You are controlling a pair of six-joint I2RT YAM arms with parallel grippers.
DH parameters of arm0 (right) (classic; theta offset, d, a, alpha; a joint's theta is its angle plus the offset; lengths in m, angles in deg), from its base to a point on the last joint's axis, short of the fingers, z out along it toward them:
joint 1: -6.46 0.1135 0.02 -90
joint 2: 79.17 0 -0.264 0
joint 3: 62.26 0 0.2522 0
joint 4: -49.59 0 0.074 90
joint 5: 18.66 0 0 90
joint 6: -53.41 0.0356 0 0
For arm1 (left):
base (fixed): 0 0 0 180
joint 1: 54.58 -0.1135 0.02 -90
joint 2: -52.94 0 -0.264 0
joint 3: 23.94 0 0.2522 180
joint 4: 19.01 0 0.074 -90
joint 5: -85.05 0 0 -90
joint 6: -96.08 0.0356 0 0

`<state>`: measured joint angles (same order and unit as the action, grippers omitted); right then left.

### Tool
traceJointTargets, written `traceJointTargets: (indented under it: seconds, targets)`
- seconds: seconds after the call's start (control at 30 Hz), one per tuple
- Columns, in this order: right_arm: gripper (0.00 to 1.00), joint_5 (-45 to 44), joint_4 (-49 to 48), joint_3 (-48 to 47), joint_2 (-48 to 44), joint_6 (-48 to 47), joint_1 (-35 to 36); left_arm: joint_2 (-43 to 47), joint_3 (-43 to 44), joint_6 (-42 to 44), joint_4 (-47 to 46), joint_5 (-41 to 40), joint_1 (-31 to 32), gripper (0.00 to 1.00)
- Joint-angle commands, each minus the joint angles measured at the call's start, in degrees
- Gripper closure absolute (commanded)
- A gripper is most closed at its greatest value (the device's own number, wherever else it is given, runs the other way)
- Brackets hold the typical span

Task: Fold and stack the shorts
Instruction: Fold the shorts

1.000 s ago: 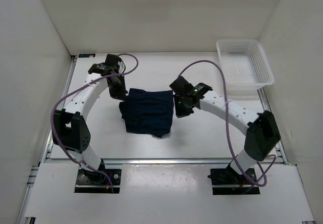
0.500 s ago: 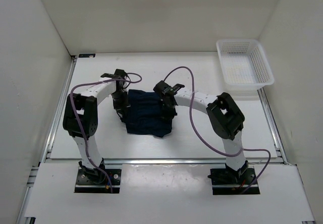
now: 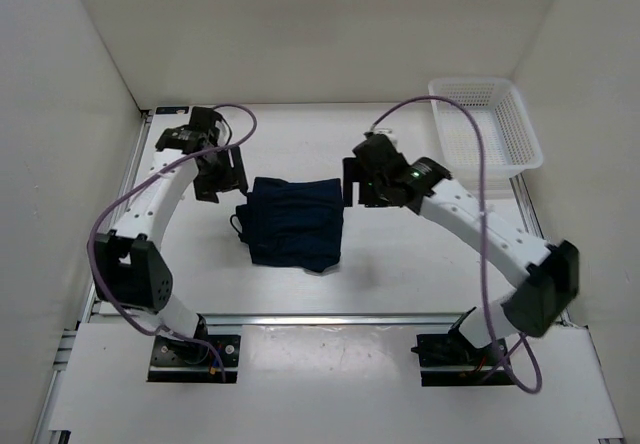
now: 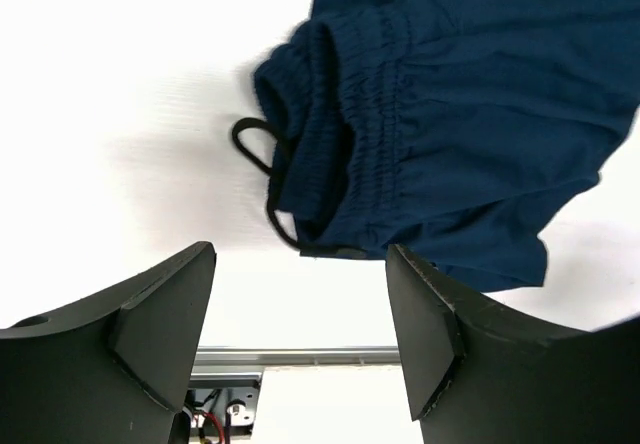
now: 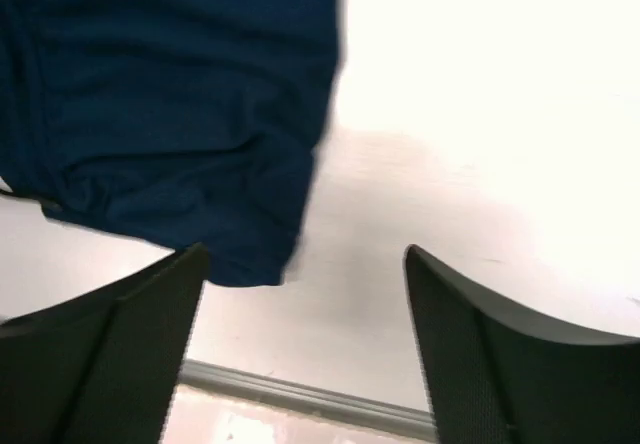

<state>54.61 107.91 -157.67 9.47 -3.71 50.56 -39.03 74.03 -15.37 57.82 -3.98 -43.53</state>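
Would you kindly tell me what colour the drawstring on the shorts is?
The drawstring is black, against the navy shorts; clearest in the left wrist view.

Left wrist view, as I see it from console.

- My left gripper (image 4: 300, 259): jaws spread wide; dark fingers (image 4: 150, 324) fill both lower corners.
- Shorts (image 4: 480, 94): navy, folded in layers, lying on white table (image 4: 120, 74), filling upper right of frame.
- Waistband (image 4: 345, 134): gathered elastic, doubled over, end toward gap between fingers.
- Drawstring (image 4: 252, 152): black loops trailing from waistband onto table.
- Shorts' lower corner meets finger at frame right; contact, I cannot tell.
- Metal rail (image 4: 290, 356): along table edge, visible between fingers.
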Motion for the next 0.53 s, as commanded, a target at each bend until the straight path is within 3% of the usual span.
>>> traceJointTargets:
  seconds: [0.0,0.23,0.27,0.5]
  targets:
    - [0.08,-11.02,2.64,5.34,-8.20,0.25,-1.03,7.13,0.80,0.27,1.97,0.69,-1.55,0.20]
    - [0.00,-27.53,6.50,10.28,-23.68,2.52,-3.75,30.65,-6.15,-4.03,-2.95,0.52,-1.56,0.18]
    - [0.00,-28.96,8.68,10.28,-24.91,4.45,-3.75,32.79,-6.16,-4.64,-3.47,-0.44,-1.56,0.04]
    - [0.00,-32.74,12.30,12.21,-34.49,6.92,-3.75,45.55,-6.16,-8.07,-2.34,-9.22,-1.56,0.00]
